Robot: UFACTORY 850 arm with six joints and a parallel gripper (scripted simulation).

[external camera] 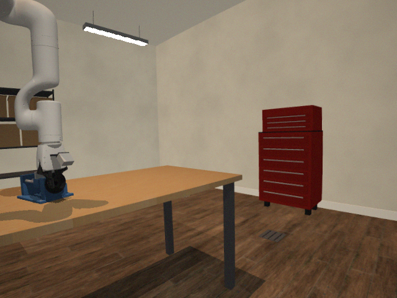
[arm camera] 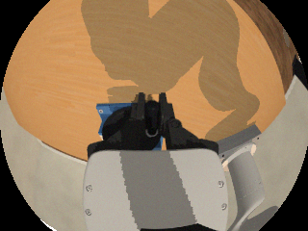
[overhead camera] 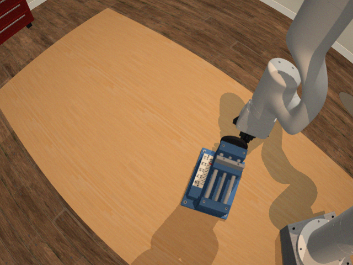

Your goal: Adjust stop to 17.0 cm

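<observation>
A red tool cabinet (overhead camera: 12,21) (external camera: 283,166) stands beyond the wooden counter (overhead camera: 113,85) (external camera: 154,180) (arm camera: 53,67). We have the gripper (overhead camera: 245,138) (external camera: 53,176) (arm camera: 151,101) clamped on the knob (arm camera: 152,115) of the black handwheel (overhead camera: 234,140) (external camera: 55,182) (arm camera: 115,130), which faces the counter's long edge. Our stop (overhead camera: 229,163), well apart from the far corners, reads near 13.

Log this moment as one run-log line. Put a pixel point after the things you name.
gripper (overhead camera: 245,138) (external camera: 53,173) (arm camera: 151,101): shut on handwheel knob (arm camera: 152,116) | red pointer (overhead camera: 210,164): near 13 | stop setting: short of 17 | release: not done
</observation>
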